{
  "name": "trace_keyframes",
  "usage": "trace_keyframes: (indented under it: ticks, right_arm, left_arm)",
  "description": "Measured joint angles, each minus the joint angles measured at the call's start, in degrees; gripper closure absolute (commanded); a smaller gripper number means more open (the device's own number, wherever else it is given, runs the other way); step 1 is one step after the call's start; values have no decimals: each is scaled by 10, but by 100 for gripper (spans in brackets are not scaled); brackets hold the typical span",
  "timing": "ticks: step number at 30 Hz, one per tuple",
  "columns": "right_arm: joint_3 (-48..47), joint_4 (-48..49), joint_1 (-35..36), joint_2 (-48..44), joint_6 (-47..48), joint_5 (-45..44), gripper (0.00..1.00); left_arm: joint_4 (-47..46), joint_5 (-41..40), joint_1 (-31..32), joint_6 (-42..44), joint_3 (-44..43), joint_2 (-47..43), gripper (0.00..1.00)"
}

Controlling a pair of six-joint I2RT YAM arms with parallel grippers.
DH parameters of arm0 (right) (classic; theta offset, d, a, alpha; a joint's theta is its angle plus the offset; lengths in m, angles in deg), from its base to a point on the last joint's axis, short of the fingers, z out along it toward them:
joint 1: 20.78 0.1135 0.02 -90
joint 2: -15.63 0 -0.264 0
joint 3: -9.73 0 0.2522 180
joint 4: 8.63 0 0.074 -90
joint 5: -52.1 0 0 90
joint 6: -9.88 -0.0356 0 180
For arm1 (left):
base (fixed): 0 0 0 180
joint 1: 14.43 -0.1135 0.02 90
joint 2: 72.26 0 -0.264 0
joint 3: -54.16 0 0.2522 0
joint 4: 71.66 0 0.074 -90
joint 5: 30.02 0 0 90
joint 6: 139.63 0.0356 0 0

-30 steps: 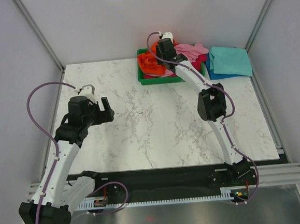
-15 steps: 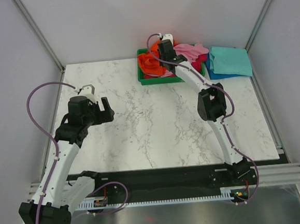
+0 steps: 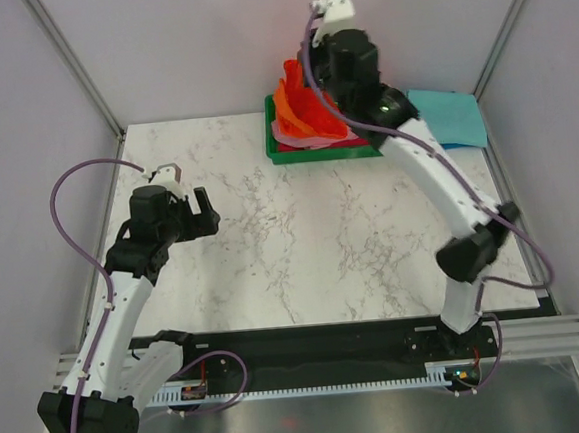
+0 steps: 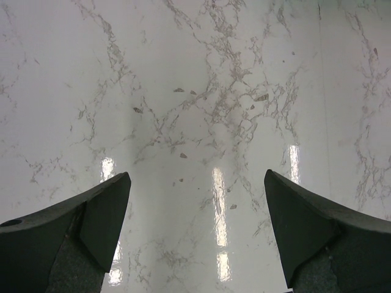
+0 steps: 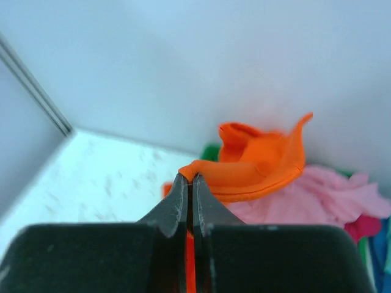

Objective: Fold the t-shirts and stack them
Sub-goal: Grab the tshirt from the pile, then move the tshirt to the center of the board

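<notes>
The right fingers (image 5: 177,204) are pinched tight on a crumpled fold of the soft bright orange cloth t-shirt (image 5: 259,168), held up over the rumpled light pink t-shirt (image 5: 305,198) in the green plastic tray (image 3: 310,156), while the left fingers (image 4: 101,220) gape wide above the glossy veined marble tabletop (image 4: 214,91), gripping nothing.

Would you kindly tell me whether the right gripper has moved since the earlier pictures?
Yes. The right gripper, shut on the orange t-shirt, has risen from down in the green tray to well above it, pulling the shirt up.
</notes>
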Motion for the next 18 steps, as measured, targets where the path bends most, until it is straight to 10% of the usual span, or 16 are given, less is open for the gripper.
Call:
trace_keyframes:
  ticks: [2, 4, 5, 9, 18]
  right_arm:
    - [77, 39, 16, -147, 4, -15, 84]
    - [164, 77, 10, -264, -2, -48, 13]
    - [223, 97, 0, -329, -11, -73, 2]
    - [447, 112, -97, -485, -87, -119, 2]
    - [795, -114, -267, -496, -177, -86, 2]
  left_arm:
    - [0, 0, 0, 0, 0, 0, 2]
    - [0, 0, 0, 0, 0, 0, 2]
    - [0, 0, 0, 0, 0, 0, 2]
    - [0, 0, 0, 0, 0, 0, 1]
    - [0, 5, 3, 0, 0, 5, 1]
